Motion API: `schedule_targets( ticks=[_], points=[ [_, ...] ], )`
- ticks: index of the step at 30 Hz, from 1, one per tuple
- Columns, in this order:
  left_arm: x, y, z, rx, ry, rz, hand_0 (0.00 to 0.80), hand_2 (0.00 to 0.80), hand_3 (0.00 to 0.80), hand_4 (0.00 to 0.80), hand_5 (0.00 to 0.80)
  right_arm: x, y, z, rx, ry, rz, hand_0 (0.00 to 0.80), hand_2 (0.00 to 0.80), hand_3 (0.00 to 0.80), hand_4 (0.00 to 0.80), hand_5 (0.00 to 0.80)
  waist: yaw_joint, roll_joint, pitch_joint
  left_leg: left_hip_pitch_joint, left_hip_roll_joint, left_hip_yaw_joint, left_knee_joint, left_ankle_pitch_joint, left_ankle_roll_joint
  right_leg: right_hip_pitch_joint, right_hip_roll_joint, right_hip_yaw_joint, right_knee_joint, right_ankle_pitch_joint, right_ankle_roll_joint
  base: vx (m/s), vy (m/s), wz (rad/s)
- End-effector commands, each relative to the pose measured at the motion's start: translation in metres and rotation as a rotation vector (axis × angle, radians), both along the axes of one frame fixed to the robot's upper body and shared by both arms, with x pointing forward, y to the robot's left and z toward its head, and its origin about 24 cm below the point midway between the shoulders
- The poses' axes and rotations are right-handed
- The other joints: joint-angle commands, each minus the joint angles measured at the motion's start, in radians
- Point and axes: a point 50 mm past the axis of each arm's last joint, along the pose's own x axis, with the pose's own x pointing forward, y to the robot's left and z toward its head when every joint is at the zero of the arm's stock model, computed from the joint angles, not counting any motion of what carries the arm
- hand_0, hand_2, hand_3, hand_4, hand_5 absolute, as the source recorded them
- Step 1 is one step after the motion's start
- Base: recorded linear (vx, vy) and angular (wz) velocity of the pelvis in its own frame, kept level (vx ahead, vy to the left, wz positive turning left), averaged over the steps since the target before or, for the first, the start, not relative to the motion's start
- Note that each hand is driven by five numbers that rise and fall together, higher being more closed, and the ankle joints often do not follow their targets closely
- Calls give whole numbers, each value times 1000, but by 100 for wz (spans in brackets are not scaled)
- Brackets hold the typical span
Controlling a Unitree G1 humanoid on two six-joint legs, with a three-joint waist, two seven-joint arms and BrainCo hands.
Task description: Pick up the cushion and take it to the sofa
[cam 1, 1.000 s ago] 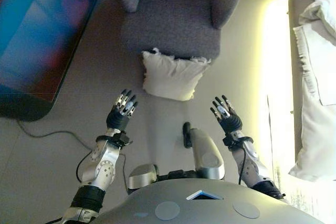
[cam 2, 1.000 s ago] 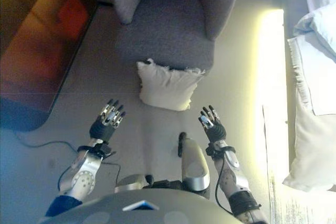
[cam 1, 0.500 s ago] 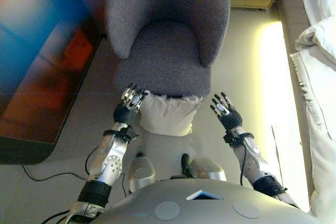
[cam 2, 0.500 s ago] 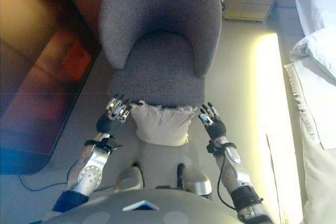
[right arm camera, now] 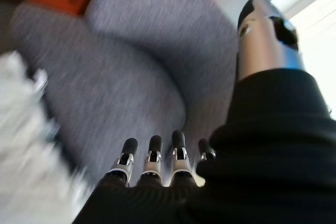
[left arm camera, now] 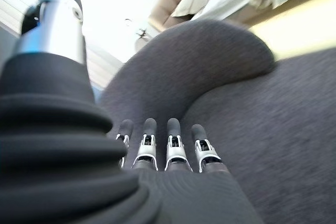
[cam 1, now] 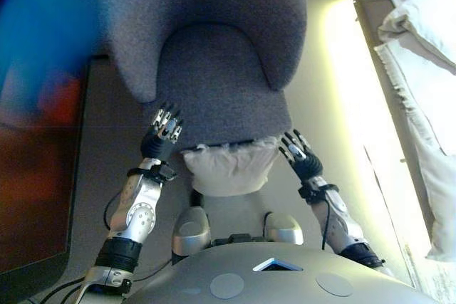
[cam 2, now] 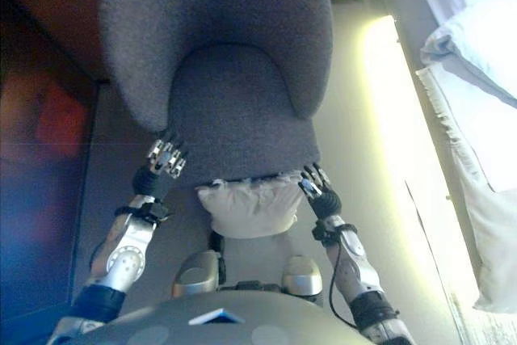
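Observation:
A white fringed cushion (cam 1: 226, 168) leans on the floor against the front of a grey armchair (cam 1: 214, 83), its top edge under the seat's front rim. My left hand (cam 1: 161, 137) is open, fingers straight, just left of the cushion's upper corner, by the seat's front. My right hand (cam 1: 299, 158) is open, close beside the cushion's right upper corner. I cannot tell whether either hand touches the cushion. The left wrist view shows my straight fingers (left arm camera: 156, 148) before the chair's seat and arm (left arm camera: 220, 61). The right wrist view shows my fingers (right arm camera: 152, 162) with the cushion (right arm camera: 23, 129) beside them.
A bed with white pillows and bedding (cam 1: 420, 40) stands to the right, past a bright strip of floor (cam 1: 356, 83). A dark glossy cabinet or screen (cam 1: 35, 140) lies on the left. The armchair fills the space ahead.
The camera has moved forward; the armchair and cushion show closer and lower. Both hands have come nearer to the cushion's upper corners, the right hand now close beside it.

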Motion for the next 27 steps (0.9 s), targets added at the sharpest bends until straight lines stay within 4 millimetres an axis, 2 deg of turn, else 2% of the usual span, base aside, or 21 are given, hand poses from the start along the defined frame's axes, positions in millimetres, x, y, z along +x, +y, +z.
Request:
schedule_targets(
  ticks=[1,2,3,5,7,9,10,11,14,16,19,23,24,27],
  points=[
    [-4,3,12,40,-86,-44,0,0,0,0,0,1,-12,11,-13,-74,-59,0,0,0,0,0,11,8,-74,-113,73,63,86,4,27,-13,-47,-52,128,110,29,164,95,27],
    [0,2,14,45,-92,-61,0,0,0,0,0,-1,-12,9,-9,-77,-75,0,0,0,0,0,16,3,-79,-111,68,75,74,3,39,-17,-55,-79,151,128,26,122,102,62],
    [1,1,13,47,-87,-61,0,0,0,0,0,0,-11,8,-14,-70,-84,0,0,0,0,0,28,-5,-84,-114,45,60,70,-6,53,-16,-63,-93,172,157,21,112,122,84],
    [1,0,10,37,-69,-57,0,0,0,0,0,2,-8,8,-16,-64,-98,0,0,0,0,0,39,-13,-88,-113,6,50,70,-19,81,-25,-68,-92,246,218,22,88,158,52],
    [-4,0,6,33,-49,-62,0,0,0,0,0,1,-3,9,-4,-70,-97,0,0,0,0,0,42,1,-87,-76,-15,45,50,-31,114,-93,-64,-77,422,297,23,87,209,22],
    [-8,0,6,56,-48,-67,0,0,0,0,0,-1,-1,9,0,-70,-86,0,0,0,0,0,47,15,-82,-37,-23,45,29,-34,124,-157,-75,-83,525,321,11,121,145,23],
    [-9,1,6,66,-52,-62,0,0,0,0,0,0,-1,9,0,-69,-76,0,0,0,0,0,51,14,-80,-25,-29,49,24,-37,122,-174,-99,-92,513,330,7,129,36,10],
    [-9,1,7,67,-55,-59,0,0,0,0,0,1,-1,9,0,-71,-71,0,0,0,0,0,54,9,-77,-17,-32,53,25,-42,119,-181,-117,-101,479,332,4,139,-73,-8],
    [-9,7,12,65,-79,-36,0,0,0,0,0,6,1,9,12,-85,-46,0,0,0,0,0,56,-12,-58,1,-20,67,44,-67,84,-195,-164,-145,242,335,6,153,-239,-24],
    [-8,12,15,73,-97,-20,0,0,0,0,0,10,4,12,19,-99,-22,0,0,0,0,0,47,-32,-38,11,6,76,71,-96,53,-200,-193,-166,89,365,28,128,-340,-12],
    [-9,15,17,84,-114,-9,0,0,0,0,0,15,6,15,22,-103,3,0,0,0,0,0,32,-46,-24,20,53,75,95,-122,13,-212,-213,-143,-44,407,73,151,-283,1],
    [-14,19,16,77,-105,6,0,0,0,0,0,17,3,16,18,-95,25,0,0,0,0,0,30,-39,-33,27,111,52,98,-113,-27,-184,-187,-110,-102,370,96,184,-198,39],
    [-17,23,14,79,-92,21,0,0,0,0,0,16,2,13,5,-82,40,0,0,0,0,0,35,-35,-41,28,135,45,92,-102,-41,-164,-166,-115,-103,328,103,183,-165,70],
    [-20,24,10,52,-67,53,0,0,0,0,0,17,1,16,-2,-82,61,0,0,0,0,0,36,-30,-57,45,165,36,65,-68,-47,-151,-124,-115,-81,271,97,154,-125,35]
  ],
)
